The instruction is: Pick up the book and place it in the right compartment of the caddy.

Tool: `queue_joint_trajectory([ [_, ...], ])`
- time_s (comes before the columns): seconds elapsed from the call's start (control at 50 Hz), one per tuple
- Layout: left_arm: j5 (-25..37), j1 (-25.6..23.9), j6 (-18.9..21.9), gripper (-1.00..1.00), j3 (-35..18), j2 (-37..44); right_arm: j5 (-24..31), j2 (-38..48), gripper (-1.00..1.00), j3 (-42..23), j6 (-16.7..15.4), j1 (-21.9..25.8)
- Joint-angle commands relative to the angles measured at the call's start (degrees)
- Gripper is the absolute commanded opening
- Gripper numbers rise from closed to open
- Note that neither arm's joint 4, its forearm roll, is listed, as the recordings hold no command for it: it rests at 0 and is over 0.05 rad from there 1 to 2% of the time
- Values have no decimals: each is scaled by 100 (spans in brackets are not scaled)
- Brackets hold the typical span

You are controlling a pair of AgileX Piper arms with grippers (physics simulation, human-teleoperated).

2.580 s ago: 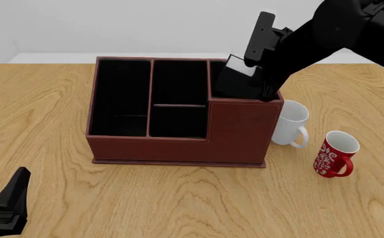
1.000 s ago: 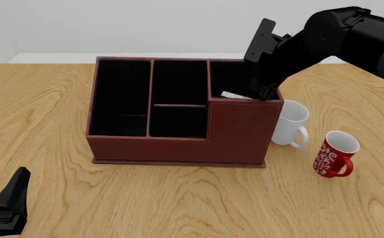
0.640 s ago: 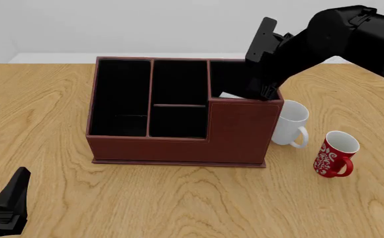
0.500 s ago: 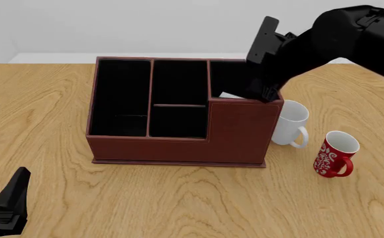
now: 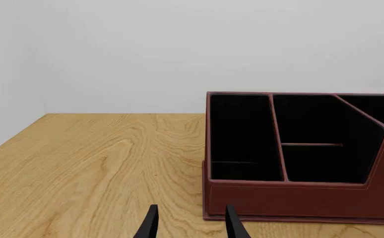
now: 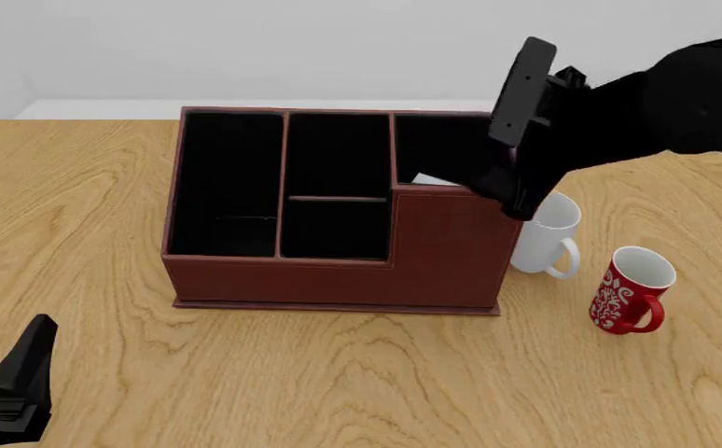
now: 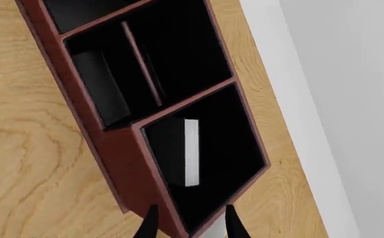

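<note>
The caddy (image 6: pixel 336 271) stands mid-table; it also shows in the left wrist view (image 5: pixel 298 201). The book (image 7: pixel 178 151) stands inside the right compartment (image 7: pixel 228 144), black cover and white page edges showing. In the front view only a white sliver of the book (image 6: pixel 427 179) shows above that compartment's front wall. My right gripper (image 7: pixel 188 229) is open and empty, above the compartment's right front corner (image 6: pixel 510 198). My left gripper (image 5: pixel 188 228) is open and empty, low at the table's near left (image 6: pixel 15 378).
A white mug (image 6: pixel 547 233) stands right beside the caddy's right wall, under my right arm. A red patterned mug (image 6: pixel 632 287) stands further right and nearer. The table's far edge runs behind the caddy.
My right gripper has let the book down into the right compartment, then lifted and drawn back to the right, empty. The left arm has not moved.
</note>
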Motion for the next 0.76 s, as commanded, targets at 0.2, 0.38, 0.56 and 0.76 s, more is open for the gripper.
queue_joint_trajectory([
  [0.2, 0, 0, 0, 100, 0, 0, -942, -1174, 100, 1366, 48, 224],
  [0.38, 0, 0, 0, 100, 0, 0, -1604, -1882, 100, 2277, 172, 262],
  [0.56, 0, 0, 0, 100, 0, 0, -2152, -2548, 100, 2784, 345, 215],
  [0.76, 0, 0, 0, 100, 0, 0, -2964, -3180, 100, 3783, 436, 140],
])
